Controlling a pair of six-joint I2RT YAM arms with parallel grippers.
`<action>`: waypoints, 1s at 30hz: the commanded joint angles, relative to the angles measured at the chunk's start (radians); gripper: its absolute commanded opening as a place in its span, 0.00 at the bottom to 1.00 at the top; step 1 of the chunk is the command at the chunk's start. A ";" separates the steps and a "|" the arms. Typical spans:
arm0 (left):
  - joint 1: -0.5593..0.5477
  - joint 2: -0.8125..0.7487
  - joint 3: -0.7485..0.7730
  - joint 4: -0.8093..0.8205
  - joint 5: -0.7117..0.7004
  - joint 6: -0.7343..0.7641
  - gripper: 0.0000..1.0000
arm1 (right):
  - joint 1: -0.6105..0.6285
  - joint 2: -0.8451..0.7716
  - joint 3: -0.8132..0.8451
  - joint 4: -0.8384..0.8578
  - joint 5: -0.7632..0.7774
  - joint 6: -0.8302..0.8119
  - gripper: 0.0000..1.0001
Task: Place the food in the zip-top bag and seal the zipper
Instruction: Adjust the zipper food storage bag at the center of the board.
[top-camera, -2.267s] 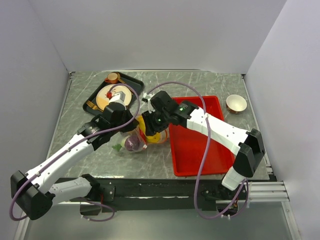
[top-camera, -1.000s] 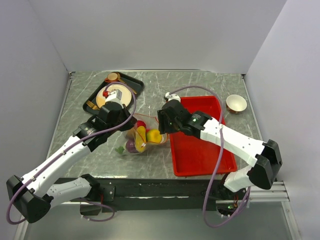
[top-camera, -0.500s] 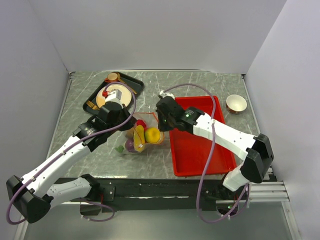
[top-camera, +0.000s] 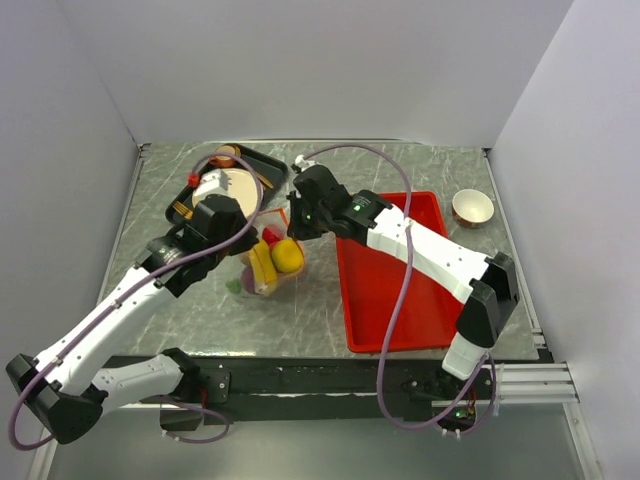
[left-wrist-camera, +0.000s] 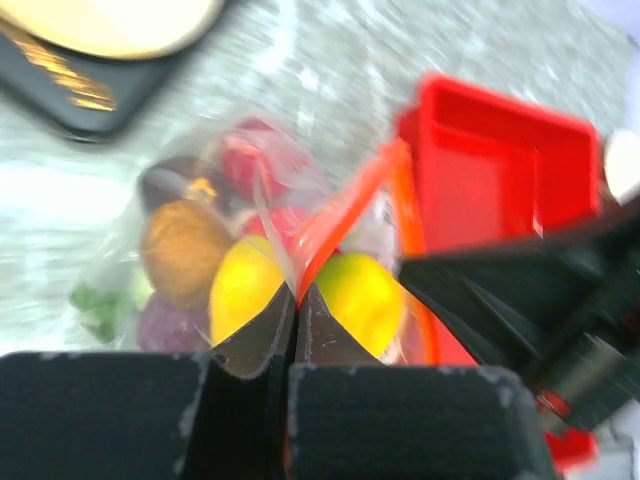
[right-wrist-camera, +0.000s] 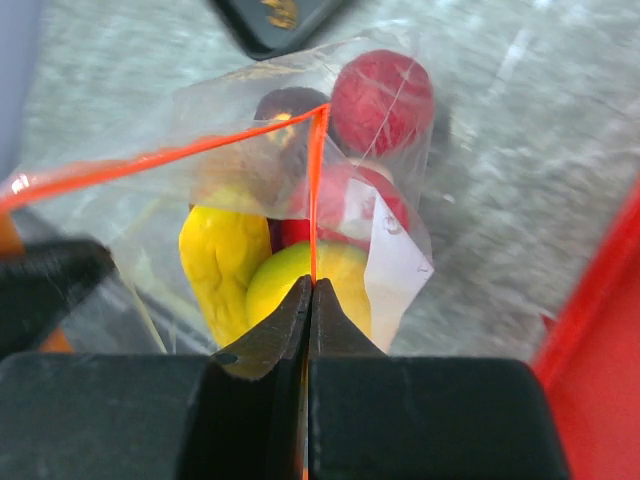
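The clear zip-top bag (top-camera: 262, 268) holds the food (top-camera: 287, 254): yellow, red, purple and orange-brown toy pieces, all inside it. It sits left of the red tray, between my two grippers. My left gripper (left-wrist-camera: 297, 292) is shut on the orange-red zipper (left-wrist-camera: 340, 215) at the bag's mouth, with yellow pieces (left-wrist-camera: 240, 290) just beyond its tips. My right gripper (right-wrist-camera: 311, 284) is shut on the zipper (right-wrist-camera: 316, 190) a little further along, above a red ball (right-wrist-camera: 382, 100) and a yellow piece (right-wrist-camera: 220, 255). The strip bends sharply between the two grips.
The red tray (top-camera: 400, 290) lies right of the bag. A black tray (top-camera: 262, 162) with a plain cream plate (top-camera: 235, 188) and a small cup (top-camera: 225, 155) stands at the back left. A small bowl (top-camera: 472, 208) sits at the far right.
My right gripper has shut on the zipper strip. Both grippers and the bag have shifted left and toward the back of the table.
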 joint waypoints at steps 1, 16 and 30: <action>0.001 -0.040 0.133 -0.177 -0.238 -0.035 0.01 | -0.003 -0.101 -0.018 0.175 -0.133 -0.005 0.05; 0.001 0.024 -0.144 0.119 0.109 -0.018 0.01 | -0.072 0.060 -0.165 0.347 -0.236 0.105 0.04; 0.002 0.049 -0.118 0.190 0.231 0.085 0.21 | -0.092 0.028 -0.248 0.370 -0.101 0.142 0.06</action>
